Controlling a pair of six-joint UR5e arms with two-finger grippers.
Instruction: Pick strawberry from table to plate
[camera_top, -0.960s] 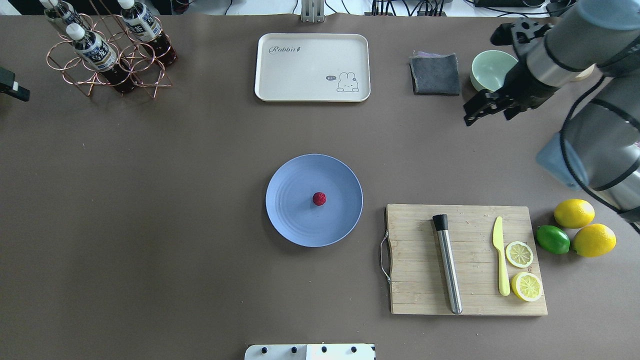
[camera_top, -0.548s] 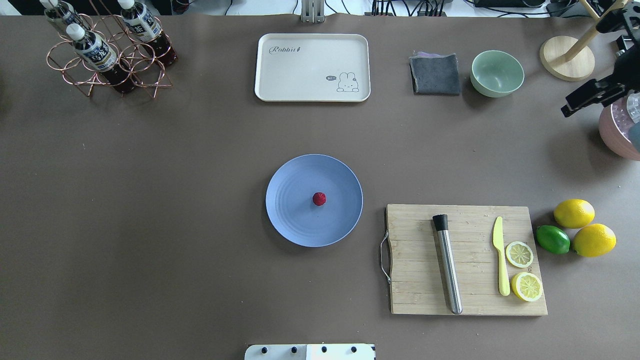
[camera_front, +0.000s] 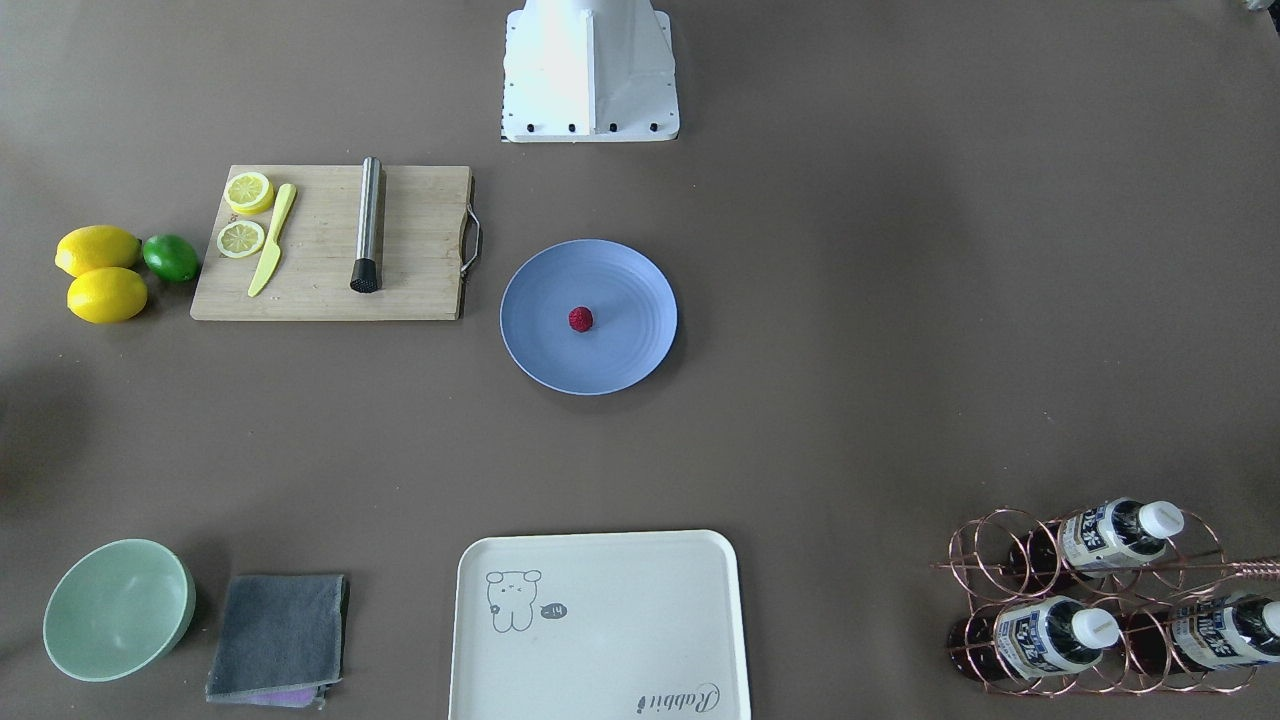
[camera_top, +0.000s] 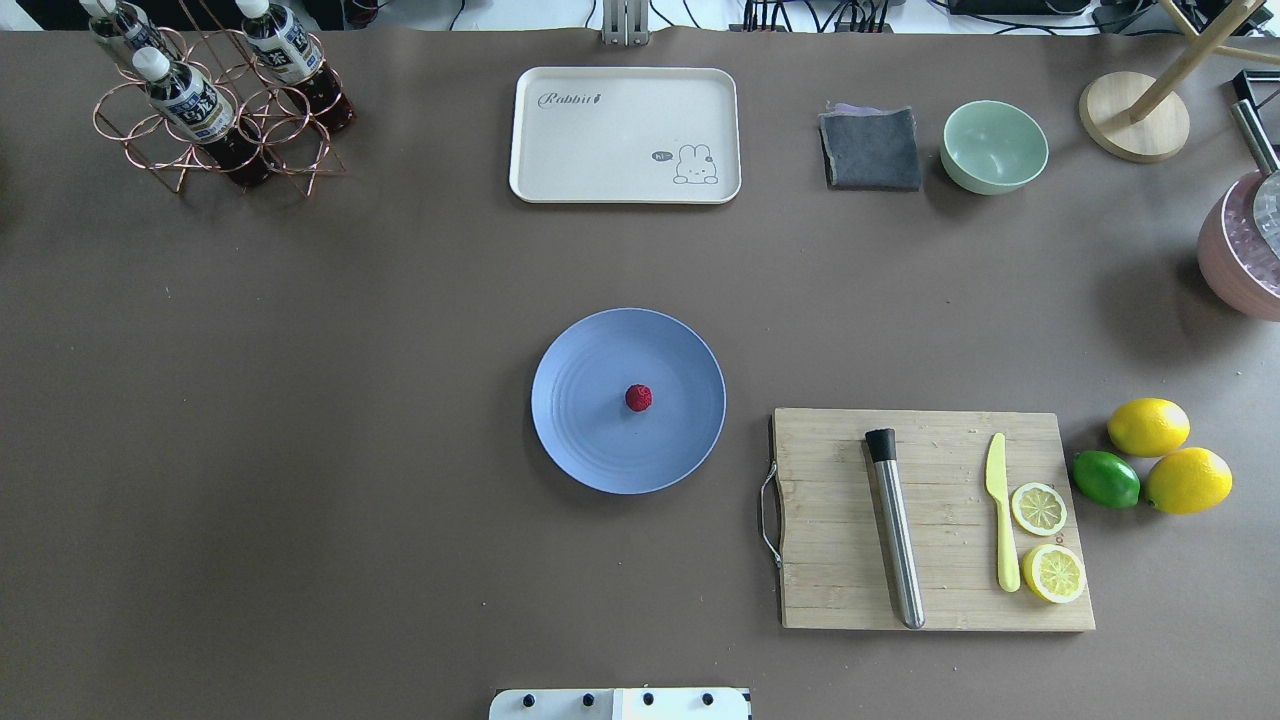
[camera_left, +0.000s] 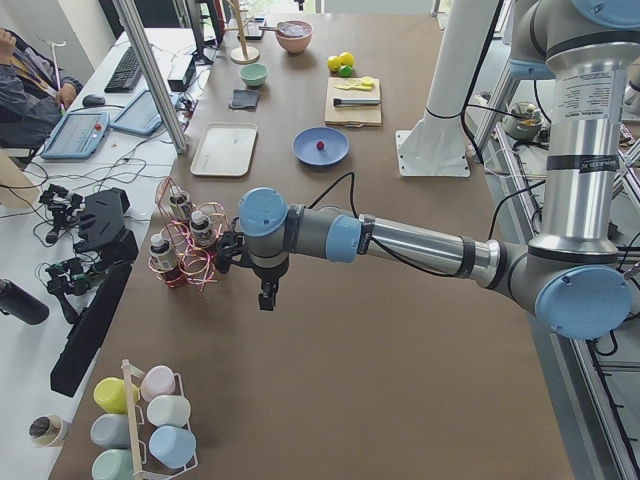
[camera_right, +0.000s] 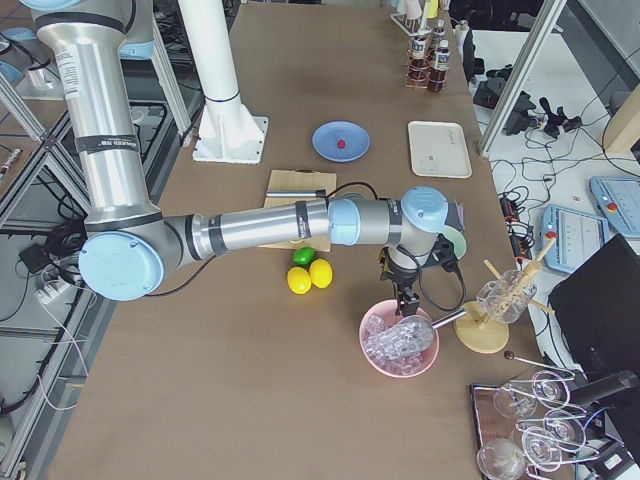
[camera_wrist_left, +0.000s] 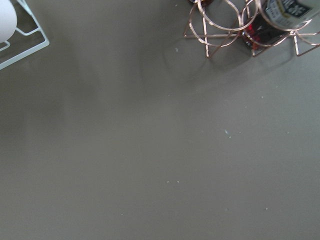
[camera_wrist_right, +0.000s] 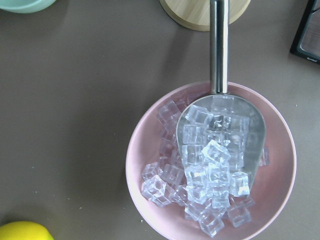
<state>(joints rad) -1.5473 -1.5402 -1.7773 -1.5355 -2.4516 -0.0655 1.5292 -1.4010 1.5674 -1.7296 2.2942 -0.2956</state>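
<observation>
We see the strawberry (camera_top: 638, 398) lying near the middle of the plate (camera_top: 590, 450), off the bare desk (camera_top: 350, 400). We judge the task done, nothing left. Left hand (camera_left: 267, 296) and right hand (camera_right: 404, 302) hang far from the plate; we cannot tell if either is apart or together.

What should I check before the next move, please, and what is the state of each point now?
1. The strawberry lies on the plate, near its middle: ok.
2. Nothing grips or touches the strawberry: ok.
3. The left gripper is far from the plate, beside the bottle rack: ok.
4. The right gripper is far from the plate, over the pink ice bowl: ok.
5. Both grippers open: cannot tell, as only the side views show them.
</observation>
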